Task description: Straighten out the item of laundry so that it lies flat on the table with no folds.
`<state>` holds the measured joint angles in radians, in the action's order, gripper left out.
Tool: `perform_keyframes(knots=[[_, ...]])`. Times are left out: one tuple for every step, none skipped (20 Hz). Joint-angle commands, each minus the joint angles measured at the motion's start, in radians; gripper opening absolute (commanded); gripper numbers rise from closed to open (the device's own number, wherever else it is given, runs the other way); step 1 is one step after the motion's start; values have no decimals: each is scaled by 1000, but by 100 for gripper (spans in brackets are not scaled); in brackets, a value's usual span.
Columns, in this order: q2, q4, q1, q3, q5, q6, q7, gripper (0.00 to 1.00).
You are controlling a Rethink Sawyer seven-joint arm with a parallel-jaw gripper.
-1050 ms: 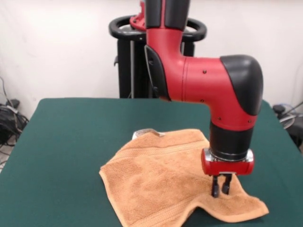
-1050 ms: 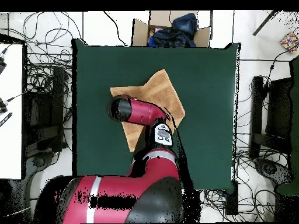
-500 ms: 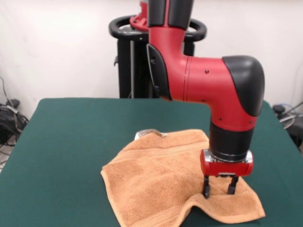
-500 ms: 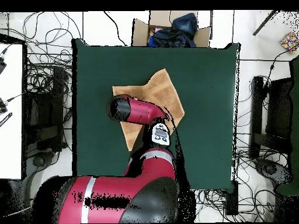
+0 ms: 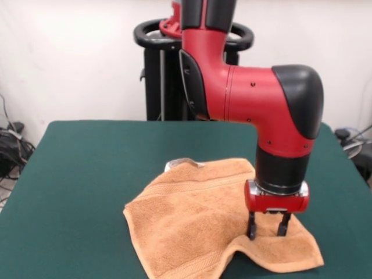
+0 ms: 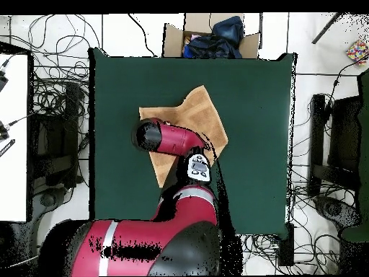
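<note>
An orange-tan towel point(image 5: 203, 224) lies on a dark green bench point(image 5: 87, 174), in the lower centre of the front view. It is mostly spread but not flat. Its lower edge dips inward in a curved notch, and the lower-right corner bulges up in a soft ridge. At the upper-left corner of the towel, a small white tag point(image 5: 177, 164) pokes out.

The red and black arm comes down from the top of the frame, and its jaws point(image 5: 268, 225) point straight down over the towel's lower-right part. The jaws are spread apart, with both tips at or just above the cloth, pinching nothing. Most of the towel stretches away from the jaws toward the left and upper left of the frame.

In the overhead view the towel point(image 6: 194, 115) sits near the bench's middle, partly hidden under the arm. A cardboard box point(image 6: 209, 36) holding dark fabric stands beyond the bench's top edge.
</note>
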<state>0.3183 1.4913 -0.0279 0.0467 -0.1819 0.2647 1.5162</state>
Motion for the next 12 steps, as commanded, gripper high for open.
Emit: perform_keyframes(knots=[[46, 119, -14, 21, -5, 152, 191, 100], [56, 122, -20, 20, -4, 165, 183, 100], [73, 139, -28, 14, -2, 163, 178, 100], [93, 156, -37, 8, 1, 163, 171, 100], [98, 161, -41, 5, 4, 160, 166, 100], [101, 164, -46, 0, 7, 156, 160, 100], [104, 161, -51, -3, 10, 157, 153, 100], [106, 158, -55, -7, 13, 157, 145, 100], [106, 162, -66, -24, 16, 142, 137, 100], [101, 162, -72, -36, 12, 146, 136, 100], [101, 157, -70, -37, 10, 150, 139, 100], [101, 153, -68, -38, 7, 155, 143, 100]])
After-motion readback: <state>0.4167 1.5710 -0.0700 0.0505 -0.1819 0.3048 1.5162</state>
